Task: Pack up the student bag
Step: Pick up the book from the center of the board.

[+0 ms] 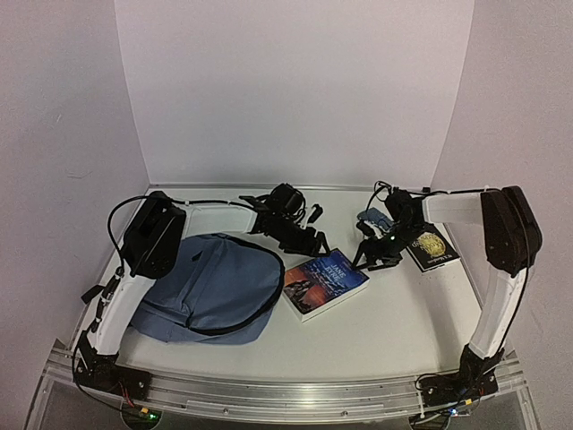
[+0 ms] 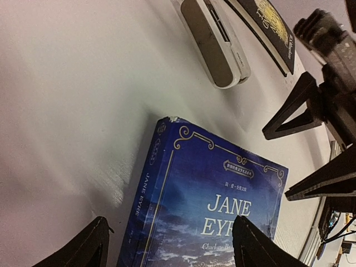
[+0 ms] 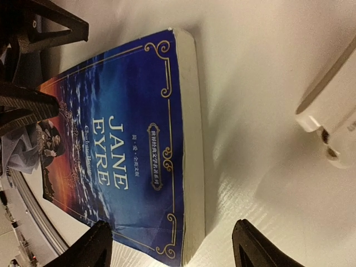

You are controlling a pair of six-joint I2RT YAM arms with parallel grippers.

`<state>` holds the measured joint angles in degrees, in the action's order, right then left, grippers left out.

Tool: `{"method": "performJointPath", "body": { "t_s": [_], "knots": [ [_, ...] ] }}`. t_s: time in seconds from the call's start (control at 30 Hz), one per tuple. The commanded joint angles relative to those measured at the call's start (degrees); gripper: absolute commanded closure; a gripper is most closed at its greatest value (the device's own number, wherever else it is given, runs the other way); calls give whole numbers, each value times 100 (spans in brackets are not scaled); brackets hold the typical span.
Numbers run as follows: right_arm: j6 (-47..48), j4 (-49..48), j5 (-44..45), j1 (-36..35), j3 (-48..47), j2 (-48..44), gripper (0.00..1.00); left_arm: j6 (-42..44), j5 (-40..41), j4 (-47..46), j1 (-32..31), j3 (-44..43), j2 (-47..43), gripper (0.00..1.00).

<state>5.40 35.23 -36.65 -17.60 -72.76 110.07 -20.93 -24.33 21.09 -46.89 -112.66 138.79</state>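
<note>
**While the bag lies off to the left, both pincers gape over a book**

On my counter (image 1: 394,327) the slate-blue student bag (image 1: 210,287) lies flat at the left, by my left arm. Just beside its right edge sits the blue Jane Eyre book (image 1: 324,282), cover up. Farther right is a dark book (image 1: 432,247) with a gold emblem, and a grey-white gadget (image 2: 214,41) near it. My left pincer (image 2: 169,233) and right pincer (image 3: 169,231) hang wide open and empty over the blue book's far end.
</note>
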Motion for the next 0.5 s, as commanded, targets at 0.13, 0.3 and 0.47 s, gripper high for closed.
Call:
{"method": "performJointPath", "body": {
  "t_s": [0.13, 0.3, 0.47],
  "knots": [
    [-174, 288, -1077, 11, -163, 411, 50, 37, -25, -90, -14, 93, 87, 25],
    [-339, 298, -1280, 12, -45, -143, 62, -15, -63, -140, -13, 139, 151, 25],
    [-672, 293, -1676, -6, 38, -420, 72, -75, -174, -209, -9, 142, 256, 27]
  ]
}}
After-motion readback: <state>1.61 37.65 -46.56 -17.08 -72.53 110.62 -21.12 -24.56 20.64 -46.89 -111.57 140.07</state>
